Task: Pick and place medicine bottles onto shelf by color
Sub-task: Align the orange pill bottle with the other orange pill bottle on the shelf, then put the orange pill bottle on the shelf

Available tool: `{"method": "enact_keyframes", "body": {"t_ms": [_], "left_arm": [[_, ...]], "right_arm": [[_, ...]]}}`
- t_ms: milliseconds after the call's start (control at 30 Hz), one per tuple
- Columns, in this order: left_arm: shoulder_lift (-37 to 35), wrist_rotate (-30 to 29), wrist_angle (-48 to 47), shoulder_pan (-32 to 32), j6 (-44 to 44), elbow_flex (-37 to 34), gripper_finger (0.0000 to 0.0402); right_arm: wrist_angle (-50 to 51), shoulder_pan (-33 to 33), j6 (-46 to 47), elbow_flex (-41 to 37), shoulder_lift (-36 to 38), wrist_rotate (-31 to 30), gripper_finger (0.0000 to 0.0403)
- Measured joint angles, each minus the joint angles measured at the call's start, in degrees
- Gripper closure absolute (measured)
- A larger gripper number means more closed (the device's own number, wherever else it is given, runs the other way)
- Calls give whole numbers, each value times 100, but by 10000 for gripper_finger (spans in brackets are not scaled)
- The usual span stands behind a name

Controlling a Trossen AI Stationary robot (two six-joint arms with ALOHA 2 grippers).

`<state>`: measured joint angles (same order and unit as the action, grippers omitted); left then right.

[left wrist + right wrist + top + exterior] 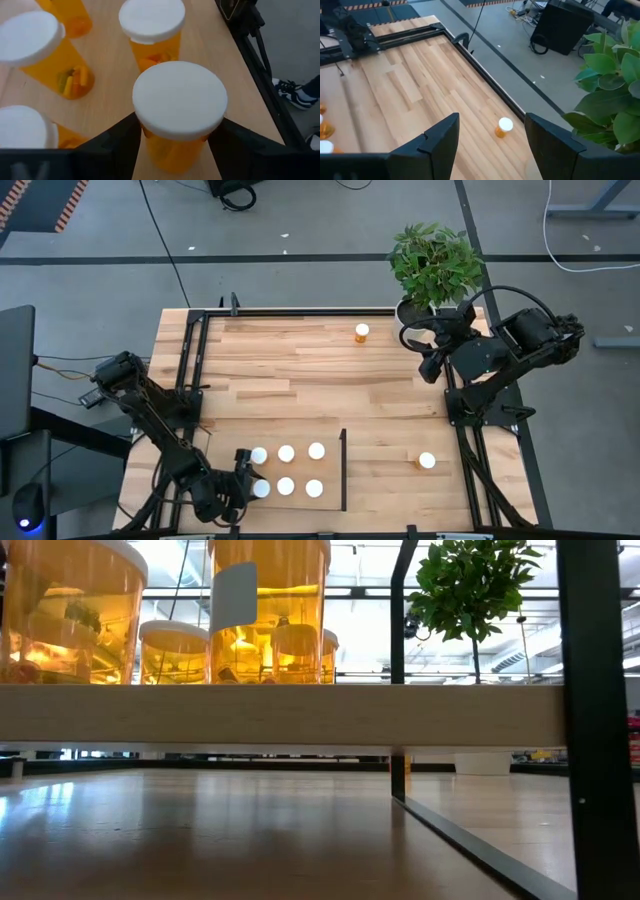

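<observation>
The big plank table (300,370) carries the shelf (300,435) at about six o'clock, its black upright strip (344,470) closing the side that faces the right arm, which looks meant to fence off the sorted spot. On the shelf stand six medicine bottles in two rows of three, white caps up; that tidy grid reads to me as the place for finished ones. The left gripper (243,478) reaches in from eight o'clock and sits at the grid's outer end, and its wrist view shows the corner bottle (179,107) upright right between the two dark fingers (112,142), which flank its body closely; whether they are pressing it or just letting go I cannot tell. Two bottles are still loose: one (362,332) at twelve o'clock near the plant pot (420,310), another (427,461) at four o'clock. The right gripper (490,135) waits at two o'clock, fingers apart and empty, well above the twelve o'clock bottle.
</observation>
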<state>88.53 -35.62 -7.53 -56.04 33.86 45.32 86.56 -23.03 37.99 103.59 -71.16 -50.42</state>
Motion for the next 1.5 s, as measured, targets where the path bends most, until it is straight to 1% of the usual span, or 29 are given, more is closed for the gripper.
{"method": "enact_keyframes", "body": {"t_ms": [200, 367, 567, 800, 1100, 1200, 1500], "left_arm": [[0, 2, 0, -4, -1, 0, 149], [-26, 2, -1, -4, -2, 0, 137], [-46, -2, -37, -4, -1, 24, 138], [-57, -11, -574, -4, -332, 504, 138], [-57, -11, -1359, 17, -373, 1005, 138], [-57, -8, -1581, 43, -370, 1059, 139], [-57, -4, -1655, 187, -410, 1062, 141]], "right_arm": [[0, 0, -3, 0, 0, 93, 170], [0, 0, -4, 0, 0, 120, 170], [0, 0, 0, 0, 0, 172, 170], [-2, 0, 37, 0, 0, 252, 170], [-13, 0, 38, 0, 1, 252, 170], [-13, -2, 39, 0, 0, 254, 170], [-15, -4, 40, 0, 2, 527, 170]]}}
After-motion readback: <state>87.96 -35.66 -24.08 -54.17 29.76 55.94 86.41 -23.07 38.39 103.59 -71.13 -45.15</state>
